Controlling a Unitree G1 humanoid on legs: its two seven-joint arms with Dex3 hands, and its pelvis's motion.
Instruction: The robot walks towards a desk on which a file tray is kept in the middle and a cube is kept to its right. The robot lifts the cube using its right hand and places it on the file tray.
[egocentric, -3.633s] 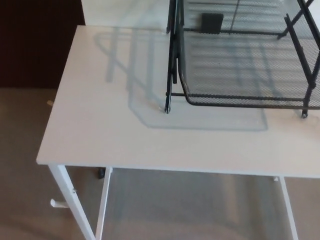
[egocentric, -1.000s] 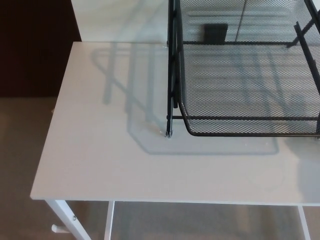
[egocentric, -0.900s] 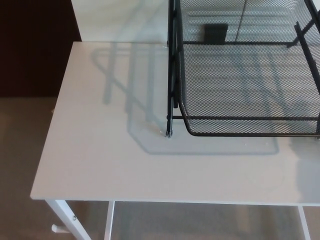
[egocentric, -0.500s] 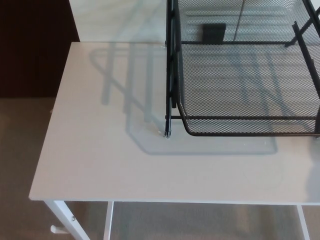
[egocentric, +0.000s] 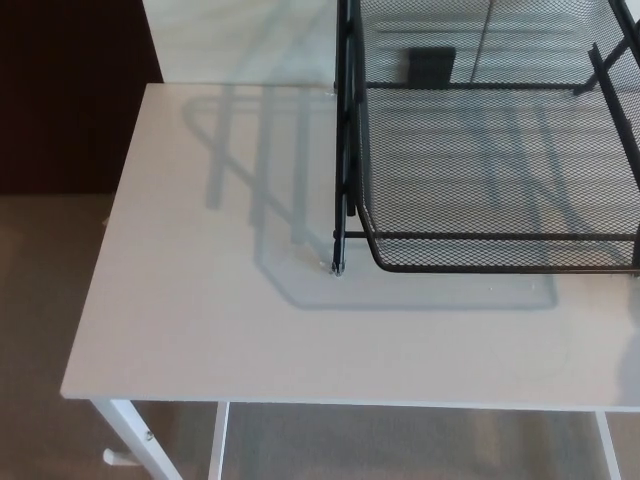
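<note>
A black wire-mesh file tray (egocentric: 480, 255) stands on the white desk (egocentric: 200, 300), filling the upper right of the head view and running off the right edge. Its left frame post (egocentric: 343, 150) ends in a foot near the desk's middle. The mesh shelves that show hold nothing. No cube is in view. Neither of my hands shows.
The desk's left edge and front edge are in view, with white legs (egocentric: 130, 440) below. Brown carpet (egocentric: 40, 330) lies to the left. A dark panel (egocentric: 70, 90) stands at the back left, and a small dark object (egocentric: 430, 65) shows through the mesh.
Since 3.6 s ago the camera has come closer, so desk and tray sit lower and larger. Over the last second the picture only wobbles slightly.
</note>
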